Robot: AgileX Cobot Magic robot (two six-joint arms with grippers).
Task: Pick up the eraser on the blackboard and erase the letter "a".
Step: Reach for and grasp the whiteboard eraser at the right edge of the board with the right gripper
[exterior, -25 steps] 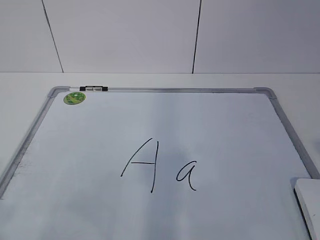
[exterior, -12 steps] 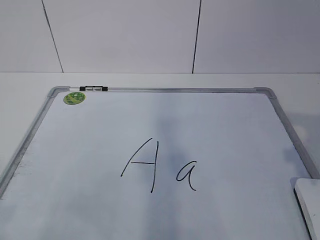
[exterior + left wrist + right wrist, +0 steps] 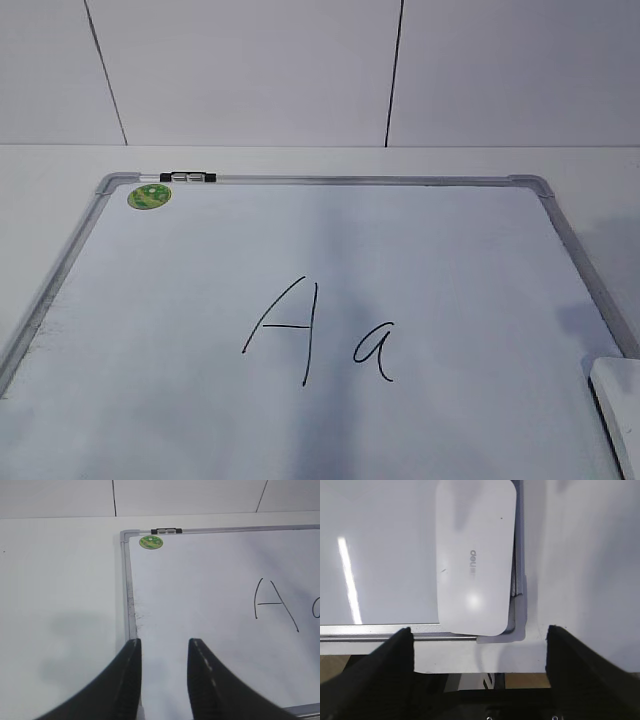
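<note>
The blackboard [image 3: 450,260] is a white dry-erase board with a grey frame, lying flat on the table. A capital "A" [image 3: 283,330] and the small letter "a" [image 3: 373,350] are written near its middle. The white eraser [image 3: 618,405] lies at the board's near right corner, cut off by the frame edge. In the right wrist view the eraser [image 3: 474,555] lies on that corner. My right gripper [image 3: 480,636] is open wide above the table edge, just short of the eraser and empty. My left gripper [image 3: 165,647] is open and empty over the board's left edge [image 3: 128,590].
A black-and-clear marker pen [image 3: 187,178] lies on the board's far frame beside a round green sticker [image 3: 148,196]. A white wall stands behind the table. The table's near edge [image 3: 470,672] shows under the right gripper.
The eraser has not moved. The shadows at the board's right edge have shifted. The letters are unchanged.
</note>
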